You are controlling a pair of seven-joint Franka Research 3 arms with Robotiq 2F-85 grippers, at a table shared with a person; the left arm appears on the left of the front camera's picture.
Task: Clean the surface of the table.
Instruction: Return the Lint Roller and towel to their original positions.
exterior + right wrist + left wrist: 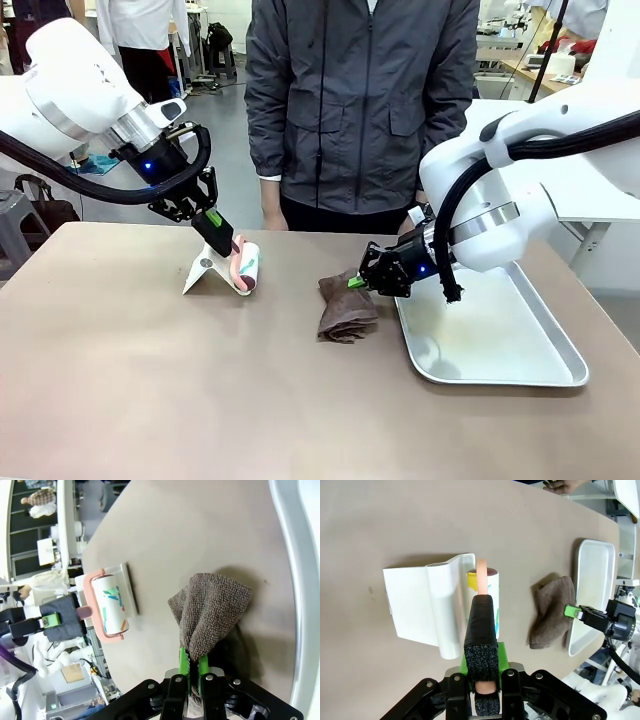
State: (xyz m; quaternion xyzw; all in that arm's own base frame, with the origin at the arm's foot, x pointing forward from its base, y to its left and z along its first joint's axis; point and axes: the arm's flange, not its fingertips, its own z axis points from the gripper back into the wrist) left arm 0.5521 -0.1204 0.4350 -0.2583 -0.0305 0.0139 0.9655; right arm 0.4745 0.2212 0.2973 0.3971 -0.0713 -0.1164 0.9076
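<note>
Wiping well means keeping the brown cloth (346, 310) flat on the table (150, 400), just left of the metal tray (520, 372); your right gripper (357, 282) is clamped on its top fold. Farther left of the tray, your left gripper (222, 236) is clamped on the lint roller (246, 267) handle, beside its white stand (203, 268).

On the table (150, 380), the lint roller (246, 267) leans on its stand (205, 270) at ten o'clock; the cloth (345, 310) lies centrally, just short of the tray (560, 370) at three o'clock.
</note>
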